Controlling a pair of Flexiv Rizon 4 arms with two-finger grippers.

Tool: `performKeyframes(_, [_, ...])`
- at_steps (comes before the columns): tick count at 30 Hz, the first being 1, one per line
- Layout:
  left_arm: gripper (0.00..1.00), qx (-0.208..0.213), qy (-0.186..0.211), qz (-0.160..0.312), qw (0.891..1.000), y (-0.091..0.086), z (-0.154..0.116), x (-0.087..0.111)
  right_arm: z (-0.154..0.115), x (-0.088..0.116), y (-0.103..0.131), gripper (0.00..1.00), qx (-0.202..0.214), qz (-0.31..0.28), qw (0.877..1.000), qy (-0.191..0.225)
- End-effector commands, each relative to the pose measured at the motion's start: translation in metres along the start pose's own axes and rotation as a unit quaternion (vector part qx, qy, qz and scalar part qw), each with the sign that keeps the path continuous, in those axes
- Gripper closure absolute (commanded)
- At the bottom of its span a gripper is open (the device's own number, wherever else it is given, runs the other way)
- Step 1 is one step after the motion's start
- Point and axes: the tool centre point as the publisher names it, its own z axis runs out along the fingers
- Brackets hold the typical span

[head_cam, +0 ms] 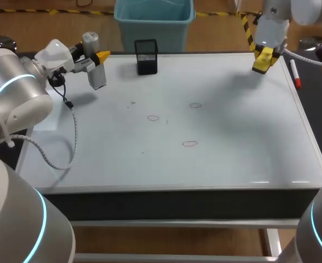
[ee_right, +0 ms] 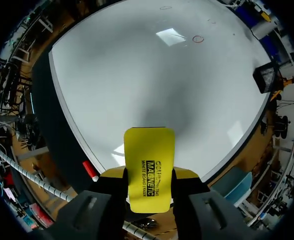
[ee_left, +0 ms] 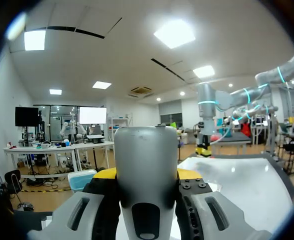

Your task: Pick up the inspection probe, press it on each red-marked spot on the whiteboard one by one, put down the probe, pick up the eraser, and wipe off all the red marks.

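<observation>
My left gripper hangs above the whiteboard's far left corner, shut on the grey inspection probe. In the left wrist view the probe stands upright between the fingers of that gripper. My right gripper is over the far right corner, shut on the yellow eraser. The eraser fills the gap in the right gripper. Three red ovals are drawn mid-board, well away from both grippers; one red oval shows far ahead of the eraser.
A black mesh holder stands at the board's far edge, between the two grippers. A red-capped marker lies beside the board's right edge. The silver cylinder at the left gripper is the upper part of the probe. A grey cable loops over the board's left side.
</observation>
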Motion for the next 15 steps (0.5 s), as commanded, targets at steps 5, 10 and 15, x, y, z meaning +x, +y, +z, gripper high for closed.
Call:
performKeyframes(5, [1.00, 0.000, -0.004, 0.001, 1.000, -0.001, 0.001, 0.001, -0.002, 0.001, 0.001, 1.00, 0.002, -0.001, 1.000, 0.002])
performKeyframes(10, [1.00, 0.000, -0.004, 0.001, 1.000, -0.001, 0.001, 0.001, -0.002, 0.001, 0.001, 1.00, 0.002, -0.001, 1.000, 0.002])
performKeyframes(15, [1.00, 0.004, 0.033, 0.009, 0.999, -0.007, 0.027, 0.018, -0.002, 0.001, 0.001, 1.00, 0.002, -0.001, 1.000, 0.002])
